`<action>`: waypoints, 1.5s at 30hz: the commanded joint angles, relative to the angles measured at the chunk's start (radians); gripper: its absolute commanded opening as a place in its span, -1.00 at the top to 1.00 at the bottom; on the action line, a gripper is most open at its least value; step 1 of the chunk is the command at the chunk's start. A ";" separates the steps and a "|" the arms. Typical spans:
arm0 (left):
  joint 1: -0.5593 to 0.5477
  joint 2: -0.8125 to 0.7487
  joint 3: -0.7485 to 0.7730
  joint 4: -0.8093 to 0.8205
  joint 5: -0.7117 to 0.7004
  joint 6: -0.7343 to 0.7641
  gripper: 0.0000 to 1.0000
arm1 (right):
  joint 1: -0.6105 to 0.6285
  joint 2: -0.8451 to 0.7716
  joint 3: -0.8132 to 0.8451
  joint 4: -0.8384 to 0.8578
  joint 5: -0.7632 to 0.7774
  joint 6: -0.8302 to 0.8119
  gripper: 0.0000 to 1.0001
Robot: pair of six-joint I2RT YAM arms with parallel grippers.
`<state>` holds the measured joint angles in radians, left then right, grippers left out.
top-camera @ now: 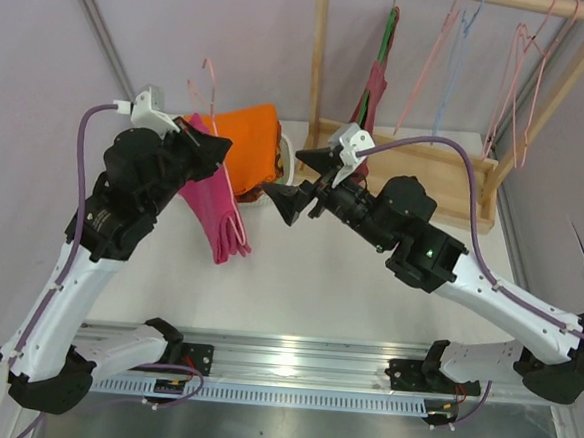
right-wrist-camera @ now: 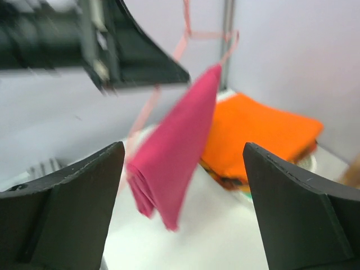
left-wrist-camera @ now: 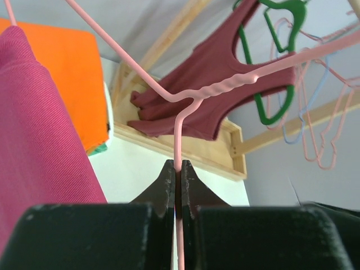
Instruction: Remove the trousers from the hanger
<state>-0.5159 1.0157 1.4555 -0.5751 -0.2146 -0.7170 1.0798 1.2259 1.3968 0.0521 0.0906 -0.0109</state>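
The thin light-pink wire hanger (left-wrist-camera: 219, 90) is up off the white surface (top-camera: 328, 282), pinched in the left jaws. They are closed tight on a straight run of the wire just below its twisted neck, and the hook (top-camera: 207, 81) rises above them.

The bright magenta-pink fabric trousers (top-camera: 217, 209) are draped over the hanger and fall in a narrow folded strip toward the surface. Whether their lower edge touches it I cannot tell.

Just behind them sits the folded orange cloth (top-camera: 252, 141), its near edge close to the hanging fabric.

The right jaws stand spread wide with nothing between them. They face the trousers from the right, near but apart — the wrist view shows the pink strip framed in the gap.

In front of the trousers the surface runs bare to the aluminium rail (top-camera: 292, 364) at the near edge.

The wooden rack (top-camera: 417, 153) stands at the far right, well apart. It carries a dark maroon garment (left-wrist-camera: 219, 84), a green hanger (left-wrist-camera: 270, 107) and a light-blue hanger (left-wrist-camera: 306, 112).
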 commanded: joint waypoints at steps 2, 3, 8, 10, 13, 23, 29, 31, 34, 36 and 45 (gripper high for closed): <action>0.010 -0.008 0.126 0.086 0.135 0.008 1.00 | -0.029 -0.060 -0.133 0.015 -0.018 -0.066 -0.87; 0.010 -0.009 0.134 0.084 0.127 0.007 1.00 | -0.031 -0.063 -0.160 0.012 -0.034 -0.086 -0.90; 0.010 -0.011 0.178 0.084 0.115 0.004 1.00 | -0.018 -0.052 -0.263 0.084 -0.136 -0.123 -0.98; 0.011 0.000 0.189 0.081 0.121 0.005 1.00 | -0.014 -0.039 -0.282 0.127 -0.140 -0.115 -0.99; 0.011 0.007 0.201 0.087 0.123 -0.004 1.00 | -0.006 -0.008 -0.288 0.190 -0.157 -0.107 -0.99; 0.011 0.021 0.247 0.078 0.124 -0.004 1.00 | 0.015 0.087 -0.279 0.308 -0.196 -0.098 -0.99; 0.011 0.012 0.262 0.070 0.127 -0.025 1.00 | 0.045 0.156 -0.271 0.360 -0.098 -0.127 -0.99; 0.010 0.006 0.275 0.058 0.121 -0.033 0.99 | 0.045 0.167 -0.278 0.394 -0.036 -0.135 -0.97; 0.011 0.000 0.282 0.044 0.129 -0.041 0.99 | 0.049 0.181 -0.274 0.416 0.001 -0.155 -0.92; 0.010 0.000 0.284 0.041 0.139 -0.042 0.99 | 0.051 0.185 -0.274 0.440 0.018 -0.158 -0.89; 0.011 -0.009 0.296 0.018 0.149 -0.036 0.99 | 0.052 0.204 -0.262 0.449 0.038 -0.189 -0.71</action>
<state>-0.5098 1.0500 1.6775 -0.7036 -0.0975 -0.7589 1.1248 1.4162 1.0981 0.4259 0.0849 -0.1741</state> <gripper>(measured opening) 0.025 0.866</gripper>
